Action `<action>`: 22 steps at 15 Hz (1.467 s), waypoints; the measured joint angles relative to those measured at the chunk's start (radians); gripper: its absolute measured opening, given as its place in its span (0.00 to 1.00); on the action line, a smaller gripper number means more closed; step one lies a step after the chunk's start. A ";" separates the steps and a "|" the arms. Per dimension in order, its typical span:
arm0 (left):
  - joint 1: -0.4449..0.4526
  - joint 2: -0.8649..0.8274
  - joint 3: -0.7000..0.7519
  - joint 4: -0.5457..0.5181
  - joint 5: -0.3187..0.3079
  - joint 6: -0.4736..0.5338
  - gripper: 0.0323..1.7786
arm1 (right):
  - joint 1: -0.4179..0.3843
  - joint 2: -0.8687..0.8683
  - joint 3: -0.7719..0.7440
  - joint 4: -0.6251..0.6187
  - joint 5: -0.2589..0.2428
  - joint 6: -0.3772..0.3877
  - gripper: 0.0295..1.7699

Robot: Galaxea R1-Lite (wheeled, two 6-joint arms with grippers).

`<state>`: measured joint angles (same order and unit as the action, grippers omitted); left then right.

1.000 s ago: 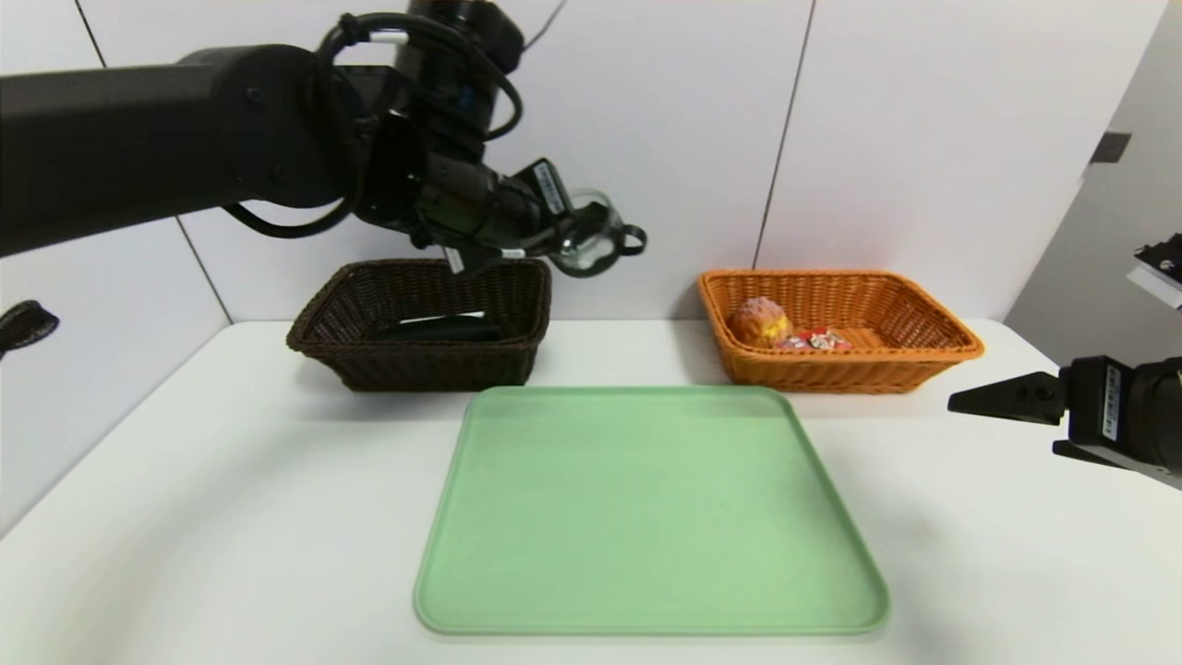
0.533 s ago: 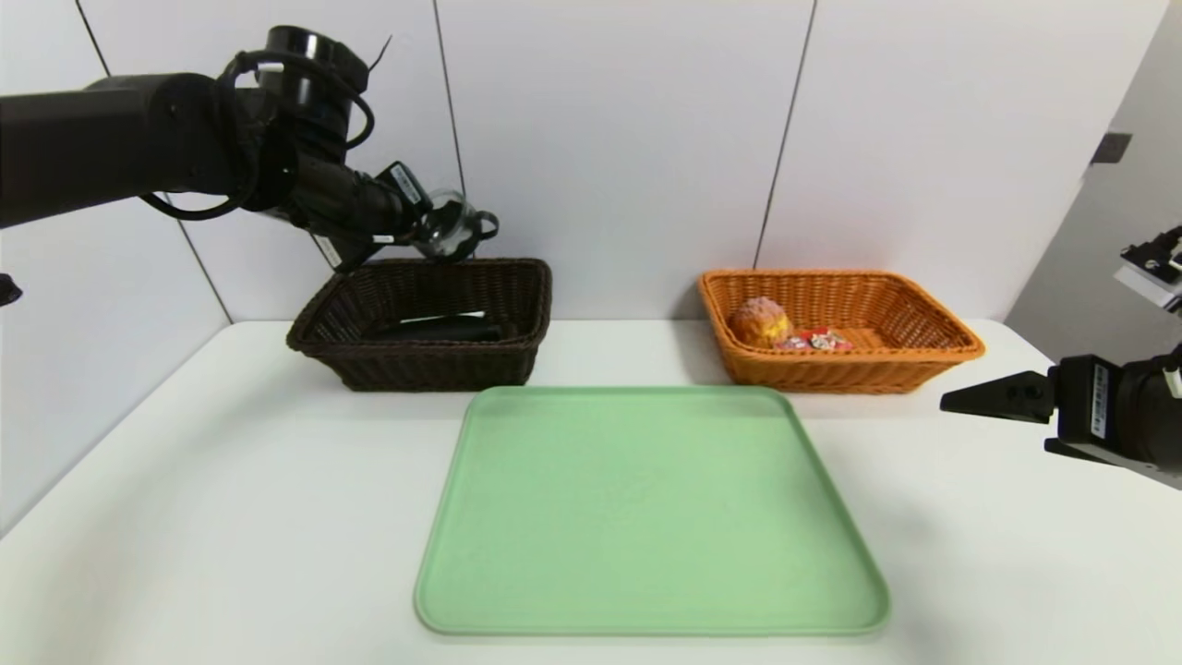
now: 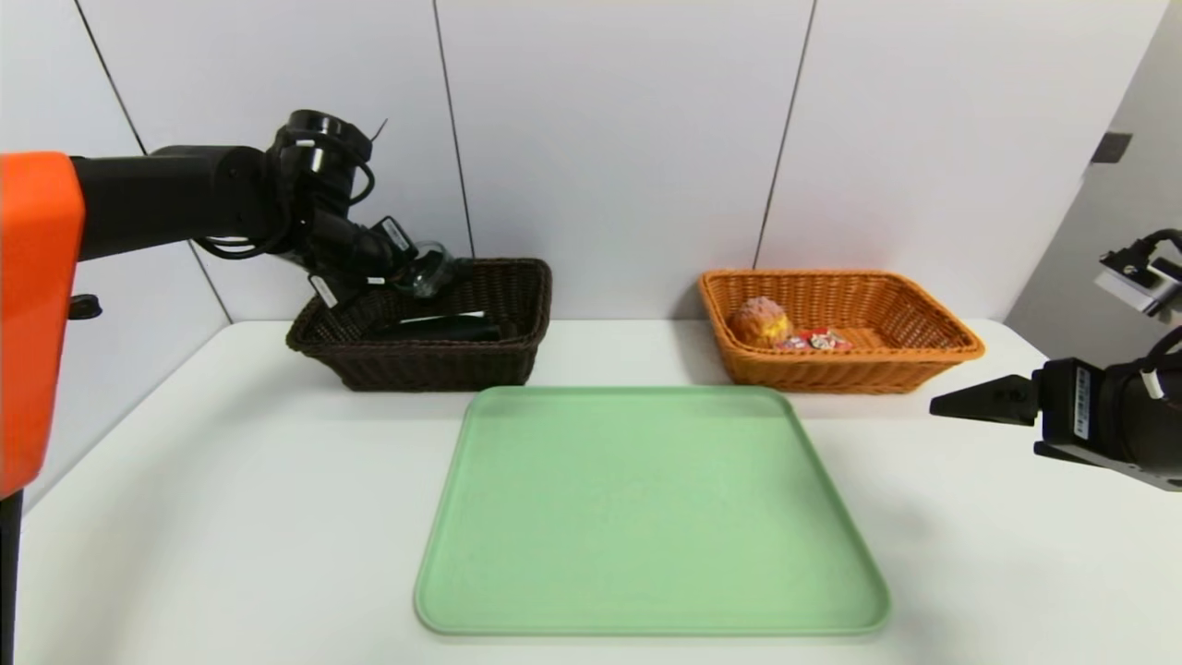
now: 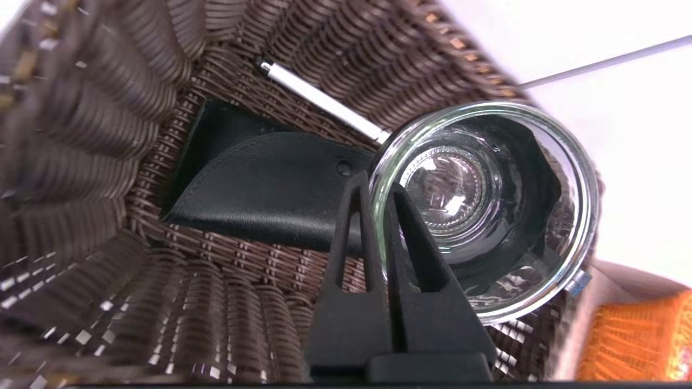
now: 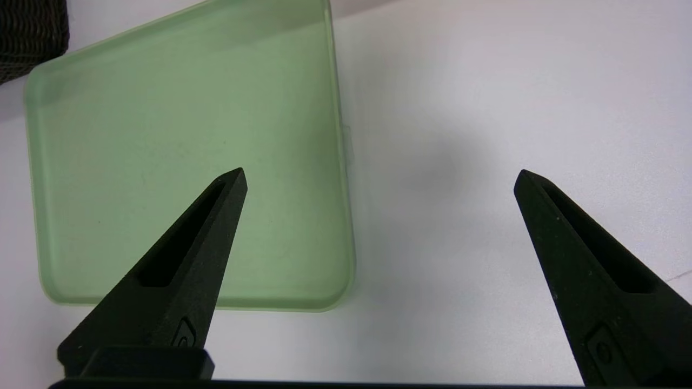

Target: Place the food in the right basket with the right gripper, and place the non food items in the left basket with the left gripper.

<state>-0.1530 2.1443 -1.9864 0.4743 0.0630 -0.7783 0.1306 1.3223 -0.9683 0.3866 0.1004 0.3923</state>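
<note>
Left to right across the worktop. The left gripper (image 3: 404, 270) has travelled leftward from above the gap between the two baskets and has dropped to rim height of the left basket (image 3: 517, 356), at the worktop's rear left. Its fingers (image 4: 359, 227) are pinched almost closed on the rim wall of the glass cup (image 4: 486, 210), which hangs tipped just above the basket's inner floor, not yet released. In my judgement only the lowering and release remain.

Inside that dark, tightly woven wicker lie the black pouch (image 4: 259, 189), a flat, smooth leather-like sleeve with a rounded flap, and the white pen (image 4: 319, 100), slim and rigid, leaning along the far wall. The cup is clear, round and hard, and could knock against the pen on release.

The green tray (image 3: 646, 508) at centre is a matt, round-cornered plastic square with nothing on it.

The right basket (image 3: 923, 369), orange wicker with flared sides, at the rear right, contains the bun (image 3: 759, 321), knobbly and crusty, with the red carton (image 3: 814, 340) beside it.

The right gripper (image 5: 378, 178) is parked by the right edge, wedge fingers spread wide, holding nothing.
</note>
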 joint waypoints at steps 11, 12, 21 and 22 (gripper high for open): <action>0.017 0.043 -0.002 -0.020 -0.037 0.002 0.49 | 0.007 0.030 -0.018 0.001 0.000 0.000 0.97; 0.018 0.042 -0.002 -0.021 -0.036 0.002 0.54 | 0.007 0.029 -0.018 0.001 -0.001 0.000 0.97; -0.090 -0.254 0.071 0.024 -0.033 0.219 0.83 | 0.008 0.000 -0.030 0.001 -0.019 -0.025 0.97; -0.118 -0.312 0.113 0.026 -0.033 0.293 0.84 | 0.010 -0.011 -0.030 0.000 -0.014 -0.057 0.97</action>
<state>-0.2706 1.8319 -1.8738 0.4998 0.0302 -0.4857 0.1404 1.3109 -0.9987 0.3868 0.0866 0.3353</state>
